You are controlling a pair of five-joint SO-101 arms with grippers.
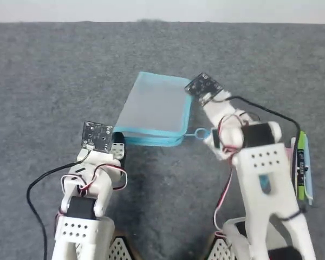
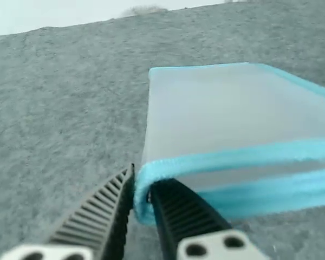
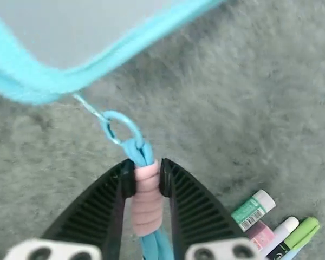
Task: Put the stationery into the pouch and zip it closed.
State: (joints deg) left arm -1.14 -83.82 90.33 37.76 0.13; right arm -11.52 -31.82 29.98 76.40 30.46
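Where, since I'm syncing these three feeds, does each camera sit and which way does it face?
High view: fixed above the table, looking down on the pouch, the pens and both arms.
Left wrist view: on the left arm's wrist, looking along the left hand, which pinches the pouch's corner.
Right wrist view: on the right arm's wrist, looking along the right hand, shut on the zipper pull.
Shared: all three show the pouch; the high and right wrist views share the pens.

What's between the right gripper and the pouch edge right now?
Right wrist view: the zip pull. The right gripper clamps its pink sleeve; its blue ring links to the pouch.
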